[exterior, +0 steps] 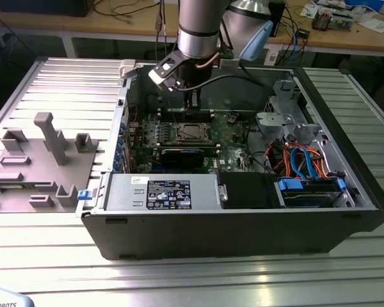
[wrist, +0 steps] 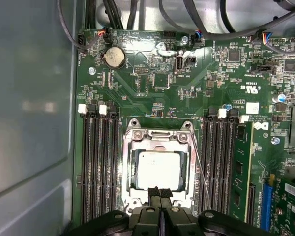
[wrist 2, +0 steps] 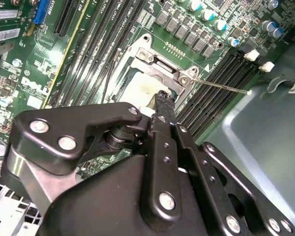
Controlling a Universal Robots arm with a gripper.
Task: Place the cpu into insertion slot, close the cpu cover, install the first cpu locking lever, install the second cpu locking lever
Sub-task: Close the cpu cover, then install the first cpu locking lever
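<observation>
The cpu [wrist: 157,169] lies in the insertion slot [exterior: 192,132] on the green board, its silver top visible through the window of the cpu cover [wrist: 157,142], which lies flat over it. My gripper [wrist: 160,191] is shut with nothing between its fingers, the tips just above the socket's edge. In the second wrist view the gripper [wrist 2: 162,96] points at the edge of the cpu [wrist 2: 137,86] and cover [wrist 2: 162,61]. One thin wire locking lever [wrist 2: 221,86] sticks out sideways over the memory slots; it is the lever [wrist: 200,169] beside the socket. In the exterior view the gripper [exterior: 193,105] hangs over the board.
Black memory slots [wrist: 98,167] flank the socket on both sides. The grey case wall [wrist: 29,123] stands close by. A drive cage with blue and orange cables [exterior: 301,160] sits at the exterior view's right, the power supply [exterior: 160,192] in front, and a grey fixture [exterior: 45,153] outside the case.
</observation>
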